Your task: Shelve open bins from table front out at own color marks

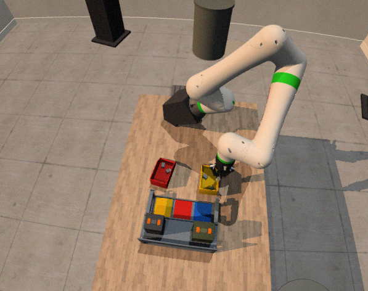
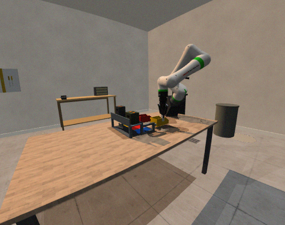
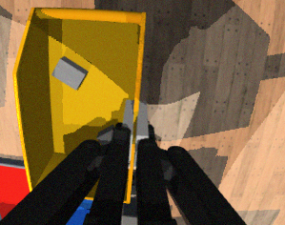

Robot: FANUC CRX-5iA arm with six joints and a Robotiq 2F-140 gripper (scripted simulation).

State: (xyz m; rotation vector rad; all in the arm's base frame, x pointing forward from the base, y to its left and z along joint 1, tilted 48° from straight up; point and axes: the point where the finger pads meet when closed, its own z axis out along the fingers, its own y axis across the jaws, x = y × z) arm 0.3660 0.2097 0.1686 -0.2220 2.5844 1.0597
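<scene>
The yellow bin (image 1: 208,183) is by the shelf's right end, with grey parts inside; it also shows in the wrist view (image 3: 81,86) and in the exterior view (image 2: 159,120). It appears tilted, its gripped side raised off the table. My gripper (image 3: 134,113) is shut on the yellow bin's right side wall; it also shows in the top view (image 1: 219,175). The red bin (image 1: 162,172) stands on the table to the left, with two grey parts in it. The shelf (image 1: 181,219) has a yellow mark (image 1: 163,206), a red mark (image 1: 182,209) and a blue mark (image 1: 203,212) in a row.
A black box (image 1: 154,222) and an olive box (image 1: 203,232) stand on the shelf's upper board, behind the marks. The robot's dark base (image 1: 179,108) sits at the table's far end. A grey barrel (image 1: 211,28) and dark pillars stand on the floor.
</scene>
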